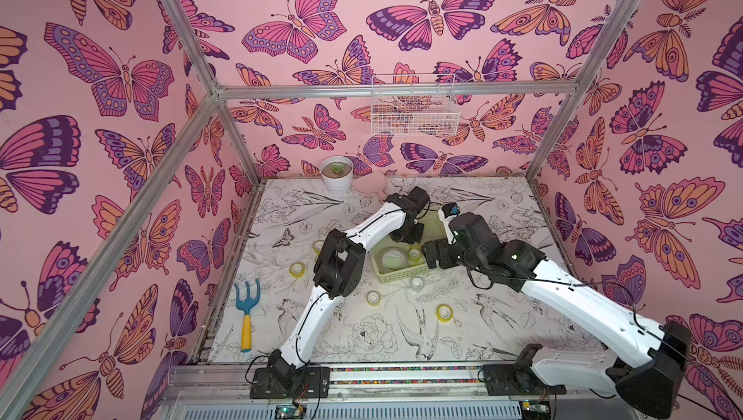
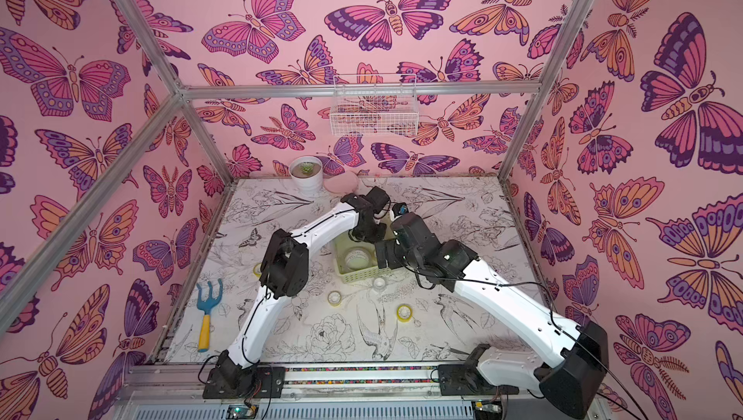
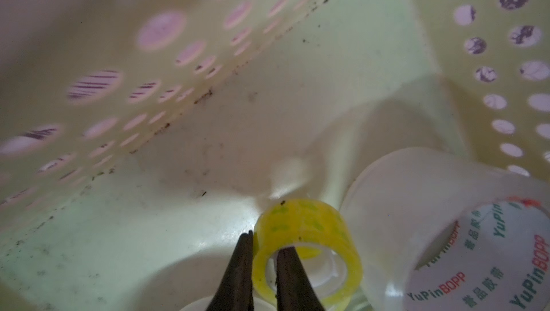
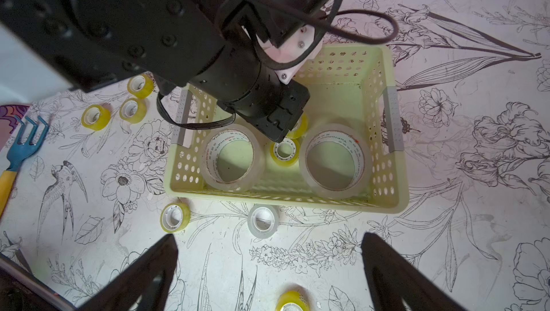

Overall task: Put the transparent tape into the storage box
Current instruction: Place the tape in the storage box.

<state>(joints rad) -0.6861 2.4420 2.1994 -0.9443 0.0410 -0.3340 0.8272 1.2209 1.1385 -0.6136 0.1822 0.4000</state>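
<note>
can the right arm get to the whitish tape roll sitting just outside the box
Probably yes: the whitish roll lies just outside the storage box, straight ahead of the open right fingers with nothing between. The left arm reaches into the box, off that path.

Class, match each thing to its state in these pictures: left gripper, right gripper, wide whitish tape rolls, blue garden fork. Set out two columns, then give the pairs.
1 left gripper
2 right gripper
3 wide whitish rolls
4 garden fork

A lying on the table
B open, holding nothing
C flat inside the storage box
D shut on a small yellow roll

Pairs: 1-D, 2-B, 3-C, 4-A
</note>
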